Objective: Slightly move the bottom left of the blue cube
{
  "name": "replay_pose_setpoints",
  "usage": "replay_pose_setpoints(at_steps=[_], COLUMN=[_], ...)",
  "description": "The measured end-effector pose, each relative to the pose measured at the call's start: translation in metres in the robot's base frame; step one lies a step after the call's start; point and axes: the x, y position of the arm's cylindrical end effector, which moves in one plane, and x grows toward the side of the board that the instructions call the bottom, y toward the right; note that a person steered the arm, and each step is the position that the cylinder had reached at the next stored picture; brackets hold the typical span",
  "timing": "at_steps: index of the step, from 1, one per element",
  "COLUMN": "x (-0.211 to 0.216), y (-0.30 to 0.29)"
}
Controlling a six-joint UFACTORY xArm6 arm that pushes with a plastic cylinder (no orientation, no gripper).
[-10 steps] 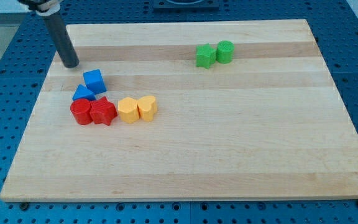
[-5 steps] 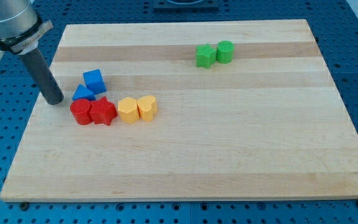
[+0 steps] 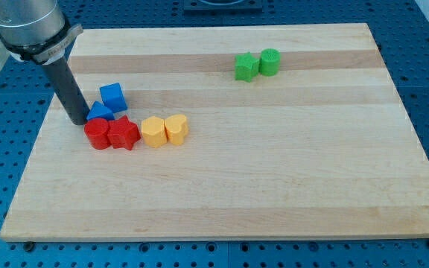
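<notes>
Beside my tip (image 3: 78,120), no pincer on the rod, blue cube (image 3: 113,97) and half-hidden blue block (image 3: 100,112).

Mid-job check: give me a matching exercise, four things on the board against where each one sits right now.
Things:
1. my tip
2. blue cube
3. green cylinder
4. yellow heart

Places:
A. right end of the lower-left row of blocks
B. just left of the small blue block
C. upper right, beside another green block
D. above the red blocks

Pairs: 1-B, 2-D, 3-C, 4-A
</notes>
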Motion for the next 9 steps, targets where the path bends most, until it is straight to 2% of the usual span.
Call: replay_pose_setpoints(at_steps=[9], x=[-0.0091], y=[0.0092])
